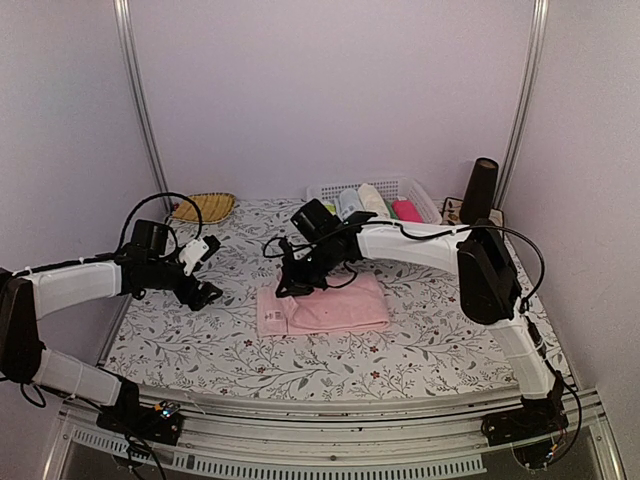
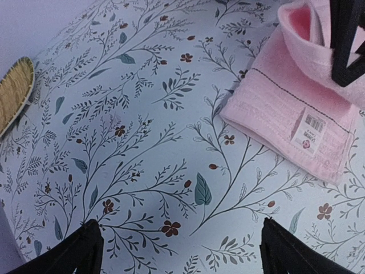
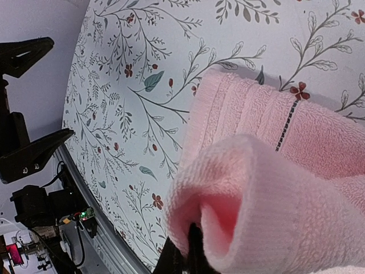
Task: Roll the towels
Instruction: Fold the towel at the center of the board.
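Pink towel (image 1: pixel 325 305) lies mid-table, its long side running left-right, and is the only flat towel I can see. Its left far corner is lifted and folded over into a soft loop.

Right gripper (image 1: pixel 286 287): jaws closed tight on that lifted fold. The right wrist view shows both dark fingertips (image 3: pixel 191 254), one tucked inside the loop and one outside it.

Left gripper (image 1: pixel 205 292): jaws spread wide and holding nothing, hovering over bare table (image 1: pixel 430 340) left of the towel and apart from it.

Edges and room:
- Floral cloth is bare between the left gripper and the towel's left end, in front of the towel down to the near metal rail (image 1: pixel 330 402), and to the towel's right.
- Pale walls close in on the left, back and right.
- At the back edge are a woven tray (image 1: pixel 203 207) on the left, a white basket (image 1: pixel 425 192) in the middle and a dark cup (image 1: pixel 481 188) on the right, all well apart from the towel.

Hidden or unclear:
- The basket holds several towel rolls (image 1: pixel 372 200). They are packed together, so the count is uncertain.
- The right forearm crosses over the towel's far edge.
- The left wrist view cuts off the towel at the right frame edge.

Writing: 1 white label (image 2: pixel 308 131) sits on the towel's near corner beside a dark stitched line (image 2: pixel 296 94). It carries a barcode and a small pink mark, with text too small to read.
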Tool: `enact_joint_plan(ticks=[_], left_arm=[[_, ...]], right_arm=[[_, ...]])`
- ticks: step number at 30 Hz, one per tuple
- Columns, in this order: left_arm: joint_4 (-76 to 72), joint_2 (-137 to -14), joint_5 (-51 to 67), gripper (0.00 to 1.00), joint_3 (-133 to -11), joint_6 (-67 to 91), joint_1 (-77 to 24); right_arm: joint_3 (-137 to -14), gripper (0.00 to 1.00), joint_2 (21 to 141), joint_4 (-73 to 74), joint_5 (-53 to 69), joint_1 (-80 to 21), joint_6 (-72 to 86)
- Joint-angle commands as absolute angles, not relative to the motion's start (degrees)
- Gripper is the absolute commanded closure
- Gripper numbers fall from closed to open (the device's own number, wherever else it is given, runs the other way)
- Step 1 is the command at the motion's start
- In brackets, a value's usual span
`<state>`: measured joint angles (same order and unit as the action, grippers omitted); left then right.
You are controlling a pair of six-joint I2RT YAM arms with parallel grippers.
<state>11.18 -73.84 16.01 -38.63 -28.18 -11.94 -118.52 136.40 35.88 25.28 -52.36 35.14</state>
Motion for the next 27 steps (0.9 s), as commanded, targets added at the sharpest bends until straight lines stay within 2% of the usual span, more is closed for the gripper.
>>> enact_joint_plan(ticks=[1,21,24,26,27], left_arm=[[10.5,-74.4,16.7,0.04,-39.7,-27.8,-11.4],[10.4,-74.6,16.9,0.04,-39.6,-27.9,-11.3],[10.4,-74.6,17.0,0.04,-39.6,-27.9,-11.2],[10.3,-74.6,17.0,0.04,-39.6,-27.9,-11.2],[10.3,-74.6,17.0,0.04,-39.6,-27.9,-11.2]], right_arm=[[-120.5,0.98,138.8,34.3,26.7,-53.3,35.7],[-120.8,0.96,142.7,29.3,28.9,-54.5,36.6],[-120.8,0.83,142.9,28.9,28.7,-54.6,36.5],[-120.7,0.66,142.8,28.7,28.9,-54.6,36.1],[-120.6,0.62,142.6,28.5,29.4,-54.6,36.1]])
